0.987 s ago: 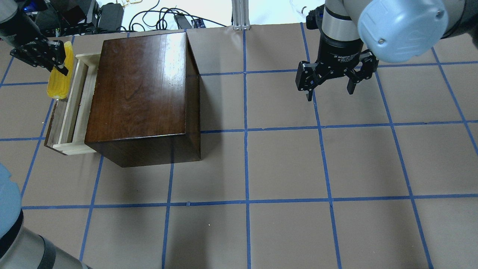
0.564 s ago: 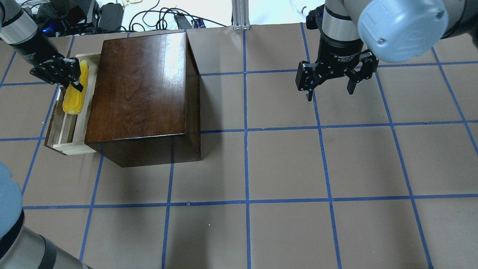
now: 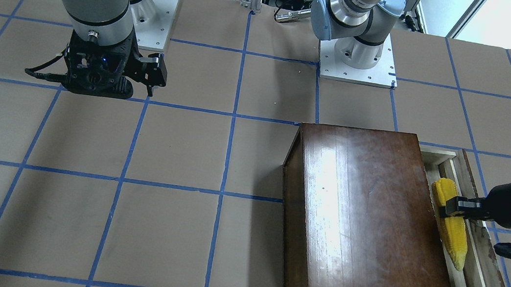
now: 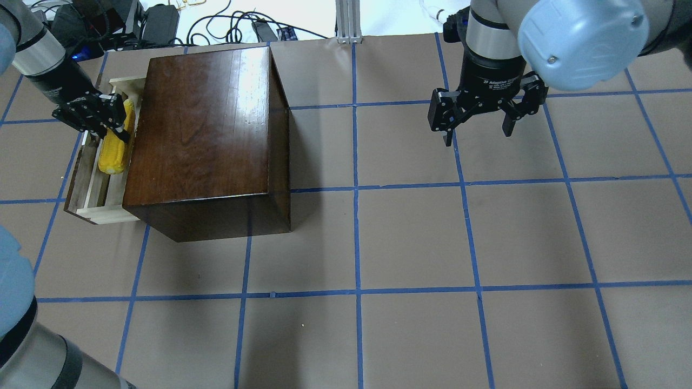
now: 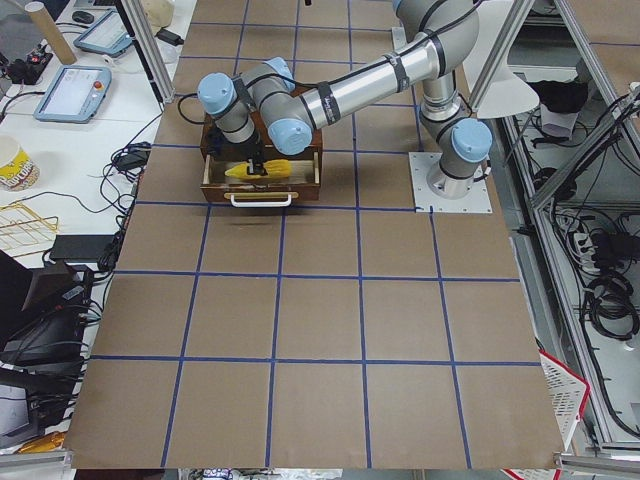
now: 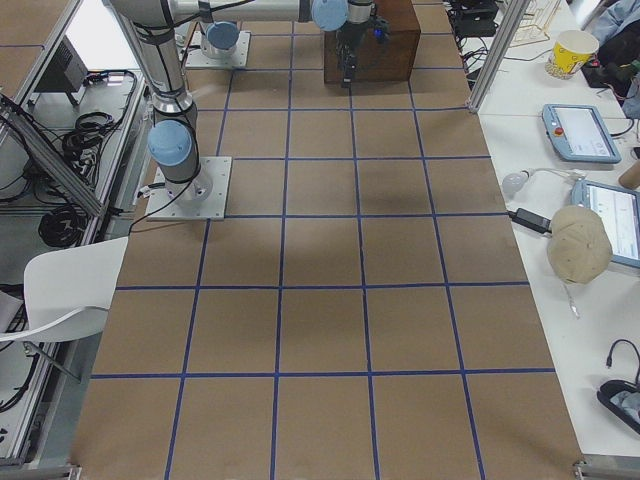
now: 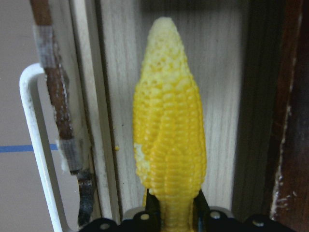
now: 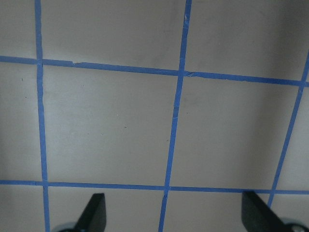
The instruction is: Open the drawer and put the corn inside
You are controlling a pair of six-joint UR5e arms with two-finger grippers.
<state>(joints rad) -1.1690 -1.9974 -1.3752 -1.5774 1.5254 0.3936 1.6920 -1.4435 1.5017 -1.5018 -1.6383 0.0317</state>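
Note:
The drawer (image 4: 93, 183) of pale wood stands pulled out from the left side of the dark-brown box (image 4: 208, 135); it also shows in the front view (image 3: 475, 271). My left gripper (image 4: 114, 125) is shut on the thick end of the yellow corn (image 4: 113, 154) and holds it inside the open drawer, lengthwise, tip away from the robot. The wrist view shows the corn (image 7: 169, 125) over the drawer's pale floor (image 7: 120, 96), close above it or touching. My right gripper (image 4: 476, 129) is open and empty, hanging above the table far to the right.
The drawer's front panel with its white wire handle (image 7: 36, 145) lies left of the corn. Cables and power bricks (image 4: 157, 21) lie beyond the table's far edge. Blue tape lines (image 4: 357, 189) grid the brown table.
My left gripper has carried the corn from above the drawer down into it. The right arm has not moved.

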